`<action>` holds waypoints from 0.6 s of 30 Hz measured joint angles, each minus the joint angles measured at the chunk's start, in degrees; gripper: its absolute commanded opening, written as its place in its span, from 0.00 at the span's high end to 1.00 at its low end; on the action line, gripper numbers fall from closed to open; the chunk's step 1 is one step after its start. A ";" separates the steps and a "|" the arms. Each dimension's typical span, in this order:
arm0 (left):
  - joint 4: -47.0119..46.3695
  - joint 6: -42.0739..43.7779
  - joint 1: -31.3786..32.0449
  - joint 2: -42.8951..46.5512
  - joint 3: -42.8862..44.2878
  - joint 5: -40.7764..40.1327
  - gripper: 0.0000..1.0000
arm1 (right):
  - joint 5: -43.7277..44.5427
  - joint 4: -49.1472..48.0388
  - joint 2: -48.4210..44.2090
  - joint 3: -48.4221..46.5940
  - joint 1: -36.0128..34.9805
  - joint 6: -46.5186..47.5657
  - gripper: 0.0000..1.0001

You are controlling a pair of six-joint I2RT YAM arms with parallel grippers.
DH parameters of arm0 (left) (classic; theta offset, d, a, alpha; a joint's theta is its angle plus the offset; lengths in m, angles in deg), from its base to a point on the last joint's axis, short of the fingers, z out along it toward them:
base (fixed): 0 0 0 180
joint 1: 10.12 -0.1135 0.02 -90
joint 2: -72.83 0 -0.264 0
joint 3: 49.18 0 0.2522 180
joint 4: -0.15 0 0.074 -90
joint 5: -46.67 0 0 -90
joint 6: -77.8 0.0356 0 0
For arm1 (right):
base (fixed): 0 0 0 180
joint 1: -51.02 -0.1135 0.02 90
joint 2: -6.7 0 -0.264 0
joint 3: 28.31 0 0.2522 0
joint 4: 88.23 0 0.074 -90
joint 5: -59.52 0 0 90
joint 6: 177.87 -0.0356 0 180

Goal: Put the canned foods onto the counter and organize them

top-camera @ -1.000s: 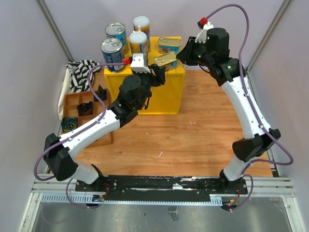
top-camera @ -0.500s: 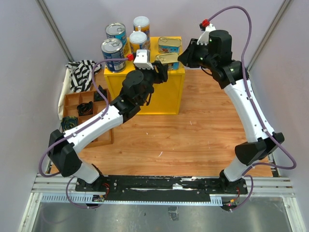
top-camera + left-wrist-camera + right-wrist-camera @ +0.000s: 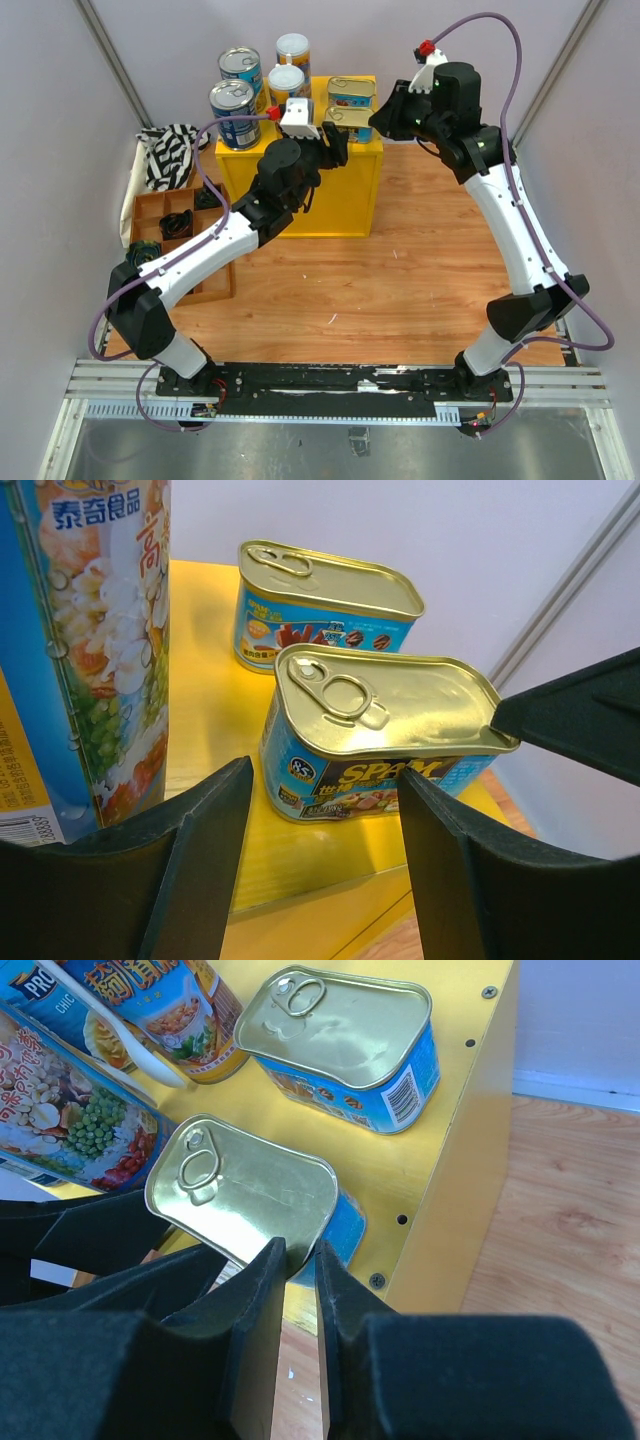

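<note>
Tins (image 3: pixel 390 705), two, and cans (image 3: pixel 233 100), four, on counter (image 3: pixel 350 190) — left pincer (image 3: pixel 322 780) wide, empty; right pincer (image 3: pixel 300 1250) unclear.

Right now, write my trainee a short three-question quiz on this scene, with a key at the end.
1. True or false: every can stands on top of the yellow cabinet.
2. The left fingers are: A) shut tight; B) open, aimed at the near tin; C) out of sight.
3. How many flat gold tins with ring pulls are there?
Key: 1 true; 2 B; 3 two.
</note>
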 measured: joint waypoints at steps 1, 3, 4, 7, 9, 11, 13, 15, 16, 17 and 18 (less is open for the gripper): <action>0.02 -0.02 -0.07 -0.04 0.04 0.02 0.36 | 0.00 -0.02 0.02 -0.02 0.09 0.00 0.81; 0.02 -0.02 -0.11 -0.04 0.07 0.09 0.36 | 0.00 -0.02 0.28 -0.35 0.22 -0.02 0.81; 0.00 -0.02 -0.15 -0.04 0.07 0.09 0.36 | 0.00 -0.02 0.52 -0.61 0.24 -0.02 0.81; 0.00 0.00 -0.35 -0.07 0.07 0.24 0.36 | 0.00 0.07 1.25 -1.46 0.31 -0.02 0.81; 0.00 -0.02 -0.46 -0.11 0.07 0.42 0.36 | -0.02 0.07 1.84 -2.05 0.48 -0.07 0.81; 0.00 -0.04 -0.52 -0.15 0.07 0.61 0.36 | -0.17 0.00 2.56 -2.73 0.85 -0.07 0.81; 0.00 -0.17 -0.55 -0.22 0.07 0.79 0.36 | -0.17 -0.11 3.26 -3.48 1.25 -0.09 0.81; 0.00 -0.20 -0.59 -0.35 0.17 0.96 0.36 | -0.26 -0.13 3.91 -4.17 1.66 -0.11 0.81; 0.00 -0.20 -0.63 -0.42 0.26 1.03 0.36 | -0.26 -0.17 4.28 -4.57 1.86 -0.15 0.81; 0.02 -0.20 -0.68 -0.50 0.37 1.07 0.36 | -0.28 -0.24 4.55 -4.79 2.01 -0.22 0.81; 0.00 -0.20 -0.70 -0.59 0.44 1.16 0.36 | -0.31 -0.22 4.81 -5.18 2.08 -0.24 0.81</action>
